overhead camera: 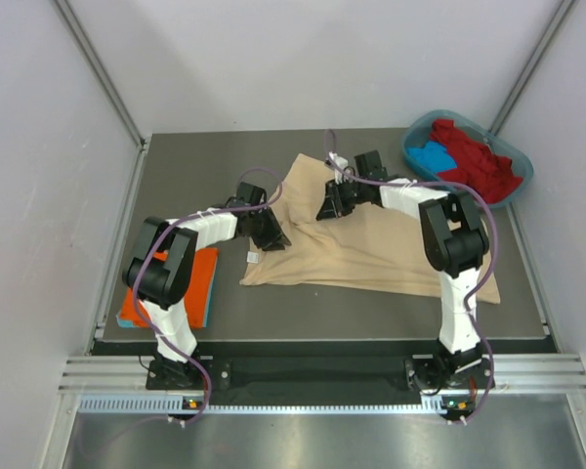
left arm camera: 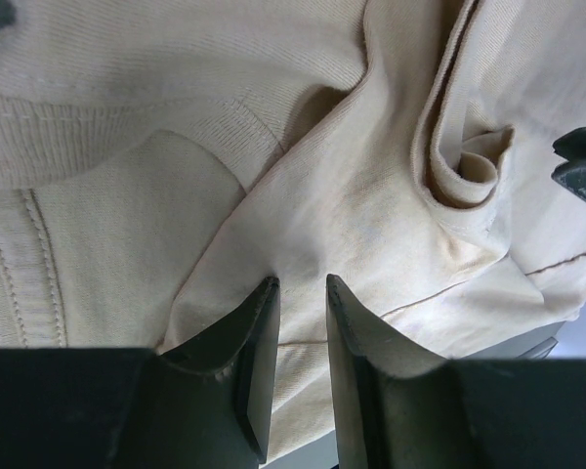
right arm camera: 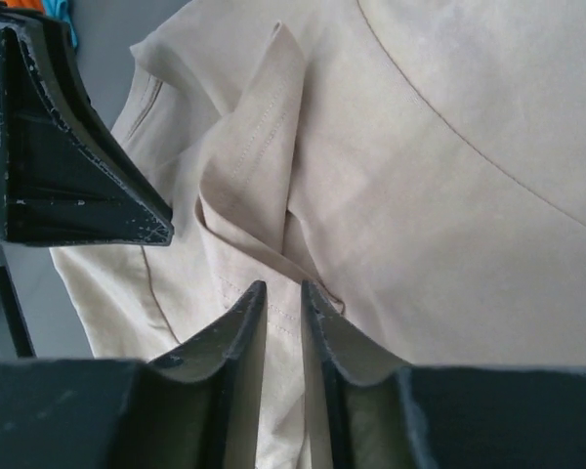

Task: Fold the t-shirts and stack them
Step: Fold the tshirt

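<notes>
Top external | beige t-shirt (overhead camera: 391, 256) unfolded | stack (overhead camera: 203, 274) left, loaded tub (overhead camera: 521, 176) right of it | left gripper (overhead camera: 272, 236), right gripper (overhead camera: 329, 208): jaws narrow, grip unclear

Soft, matt, creased cloth: beige-tan cotton t-shirt (overhead camera: 391, 256). Smooth matt surface: dark grey table (overhead camera: 205, 166). Faint gloss: teal-blue oval plastic tub (overhead camera: 520, 166).

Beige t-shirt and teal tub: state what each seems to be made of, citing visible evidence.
The beige t-shirt: soft matte fabric, probably cotton knit; it creases, and shows stitched hems and a ribbed collar. The teal tub: probably moulded plastic; smooth, evenly coloured rim.
</notes>
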Action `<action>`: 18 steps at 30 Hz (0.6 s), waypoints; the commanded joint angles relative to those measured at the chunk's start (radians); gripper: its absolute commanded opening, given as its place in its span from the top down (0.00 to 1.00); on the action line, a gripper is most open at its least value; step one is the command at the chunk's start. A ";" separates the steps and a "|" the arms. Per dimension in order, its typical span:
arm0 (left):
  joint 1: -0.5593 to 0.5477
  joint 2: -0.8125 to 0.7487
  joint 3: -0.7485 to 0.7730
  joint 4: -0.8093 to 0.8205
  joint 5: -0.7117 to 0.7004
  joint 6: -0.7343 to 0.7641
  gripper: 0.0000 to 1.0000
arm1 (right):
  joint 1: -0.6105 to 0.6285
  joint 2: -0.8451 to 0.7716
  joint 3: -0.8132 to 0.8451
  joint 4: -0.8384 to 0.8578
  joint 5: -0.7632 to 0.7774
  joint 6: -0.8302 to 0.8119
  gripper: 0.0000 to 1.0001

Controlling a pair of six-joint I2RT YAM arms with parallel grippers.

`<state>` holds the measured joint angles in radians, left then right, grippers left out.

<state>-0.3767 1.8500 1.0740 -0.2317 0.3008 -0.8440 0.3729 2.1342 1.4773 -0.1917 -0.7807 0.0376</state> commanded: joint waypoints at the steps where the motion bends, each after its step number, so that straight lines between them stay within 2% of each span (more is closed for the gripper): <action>1: -0.001 0.015 -0.036 -0.032 -0.086 0.016 0.68 | 0.008 -0.025 0.005 0.026 -0.045 -0.018 0.77; 2: -0.001 0.011 -0.036 -0.032 -0.088 0.017 0.68 | 0.008 -0.023 0.005 0.025 -0.031 -0.024 0.69; 6: -0.001 0.011 -0.034 -0.034 -0.089 0.016 0.68 | 0.006 0.021 0.057 -0.041 -0.014 -0.077 0.57; 12: -0.001 0.018 -0.029 -0.037 -0.086 0.016 0.68 | 0.014 0.095 0.107 -0.104 -0.095 -0.116 0.56; 18: -0.001 0.029 -0.013 -0.044 -0.088 0.019 0.68 | 0.024 0.119 0.120 -0.130 -0.086 -0.131 0.60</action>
<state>-0.3767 1.8496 1.0740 -0.2321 0.3004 -0.8471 0.3798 2.2246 1.5547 -0.2905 -0.8368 -0.0521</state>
